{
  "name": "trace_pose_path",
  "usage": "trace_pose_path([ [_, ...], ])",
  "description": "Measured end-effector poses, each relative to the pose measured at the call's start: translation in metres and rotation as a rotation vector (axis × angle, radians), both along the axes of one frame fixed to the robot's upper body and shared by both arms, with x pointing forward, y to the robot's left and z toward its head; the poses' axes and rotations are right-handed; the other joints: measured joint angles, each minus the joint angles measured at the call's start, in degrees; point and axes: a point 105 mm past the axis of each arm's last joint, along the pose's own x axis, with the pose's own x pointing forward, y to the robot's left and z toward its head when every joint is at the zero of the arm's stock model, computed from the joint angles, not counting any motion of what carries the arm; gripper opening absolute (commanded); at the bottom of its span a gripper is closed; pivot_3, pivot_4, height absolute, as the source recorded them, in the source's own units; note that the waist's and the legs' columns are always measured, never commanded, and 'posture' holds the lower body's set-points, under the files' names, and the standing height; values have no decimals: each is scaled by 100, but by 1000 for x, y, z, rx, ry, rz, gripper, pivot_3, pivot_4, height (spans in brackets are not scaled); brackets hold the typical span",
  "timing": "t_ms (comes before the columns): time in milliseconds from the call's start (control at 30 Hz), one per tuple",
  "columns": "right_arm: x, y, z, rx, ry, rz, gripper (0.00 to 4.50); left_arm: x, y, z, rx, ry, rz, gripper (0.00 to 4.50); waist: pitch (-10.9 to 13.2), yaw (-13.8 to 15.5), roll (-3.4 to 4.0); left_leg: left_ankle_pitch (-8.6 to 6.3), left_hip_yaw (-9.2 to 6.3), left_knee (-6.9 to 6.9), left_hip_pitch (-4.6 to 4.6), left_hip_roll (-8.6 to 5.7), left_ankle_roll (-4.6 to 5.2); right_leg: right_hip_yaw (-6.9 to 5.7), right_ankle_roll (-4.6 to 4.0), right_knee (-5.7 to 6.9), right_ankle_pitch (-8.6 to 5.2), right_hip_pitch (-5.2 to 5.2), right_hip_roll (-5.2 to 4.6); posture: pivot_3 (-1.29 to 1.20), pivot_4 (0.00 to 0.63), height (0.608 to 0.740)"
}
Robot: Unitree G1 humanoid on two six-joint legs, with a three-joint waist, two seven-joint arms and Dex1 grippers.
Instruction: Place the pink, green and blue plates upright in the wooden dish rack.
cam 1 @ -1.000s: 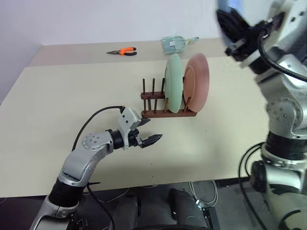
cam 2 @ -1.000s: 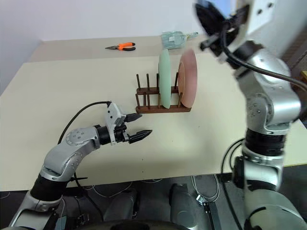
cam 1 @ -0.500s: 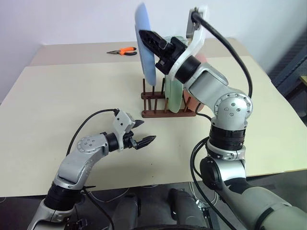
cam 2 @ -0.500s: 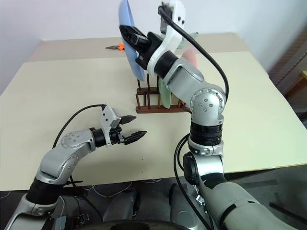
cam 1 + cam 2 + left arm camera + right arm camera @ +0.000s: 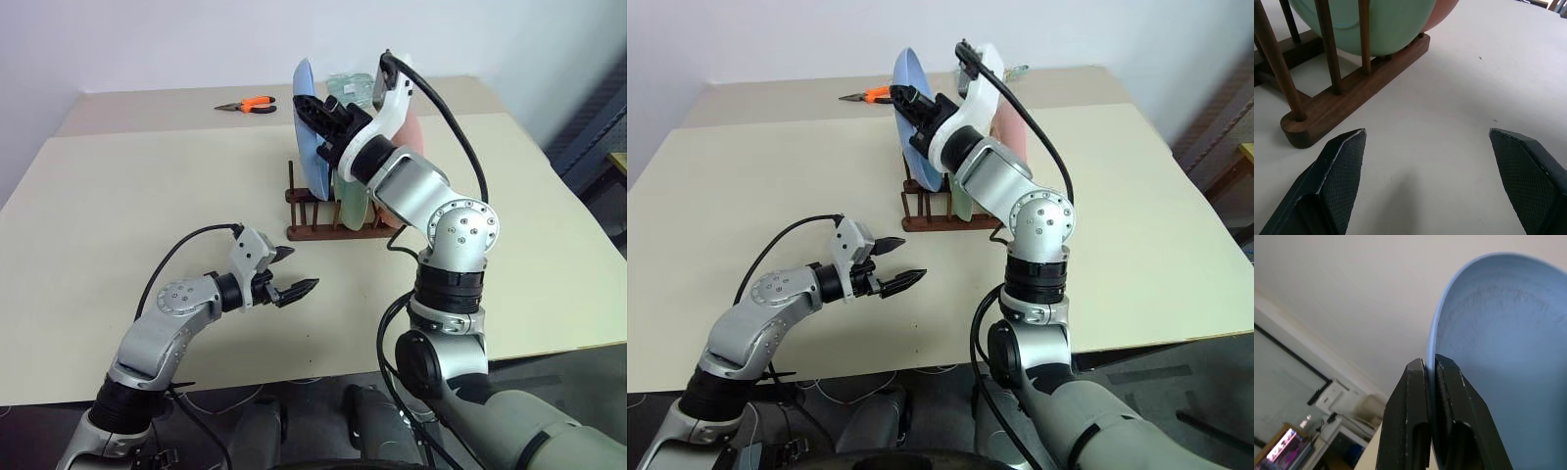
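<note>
While R jaws point(image 5: 312, 106) pinched on blue plate point(image 5: 312, 147), L jaws point(image 5: 297, 271) wide above beige tabletop point(image 5: 118, 206), white wall point(image 5: 147, 39) behind.

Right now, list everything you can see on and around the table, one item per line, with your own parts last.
Blue plate: one, light blue, held upright over the rack's free pegs.
Green plate: one, mint, upright in the rack.
Pink plate: one, salmon, upright in the rack to the right of the green.
Wooden dish rack: one, dark brown, mid-table.
Pliers: one, orange handles, far table edge.
Pale packet: one, behind the rack.
Table: one, beige.
Left gripper: black, open, near the rack.
Right gripper: black, pinching the blue plate's rim.
</note>
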Motion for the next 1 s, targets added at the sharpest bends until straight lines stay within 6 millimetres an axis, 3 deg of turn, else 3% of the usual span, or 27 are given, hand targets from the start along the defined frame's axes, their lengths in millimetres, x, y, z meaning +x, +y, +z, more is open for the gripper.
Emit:
trace_pose_path([
  [100,-5,2,12,21,-28,20,86,0,0,0,-1,0,0,4152,0,-8,0,0,-1,-2,1,2,0,0,0,0,0,0,2,0,150,740],
  [267,-7,4,12,45,-2,34,86,0,0,0,-1,1,-1,4152,0,8,-1,0,0,0,-2,2,0,0,-1,-2,0,0,1,0,150,740],
  [433,4,4,-19,21,105,10,86,0,-1,0,-5,2,-1,4152,0,8,-1,0,0,0,-2,2,0,0,-1,-4,0,2,1,0,150,740],
  [567,14,0,-29,-6,124,-31,1284,0,-2,0,-10,2,-3,4152,1,-1,1,0,0,-2,-2,2,0,0,-1,-4,0,0,2,0,150,740],
  [667,18,-4,-26,-161,-6,-85,2745,0,-2,0,-11,3,-3,4152,1,4,2,0,1,0,-4,1,0,0,0,-7,-1,0,2,0,150,740],
  [900,-5,-14,-1,-655,-599,-166,2745,-2,-4,2,-15,-6,-6,4152,-1,22,-3,0,1,-1,-5,0,0,-2,19,-16,-12,4,0,0,150,740],
  [1000,-18,-24,-9,-691,-656,-120,2745,-2,-4,2,-15,-3,-3,4152,-3,18,-7,0,-1,0,-1,0,0,-2,22,-19,-14,11,-1,0,150,740],
])
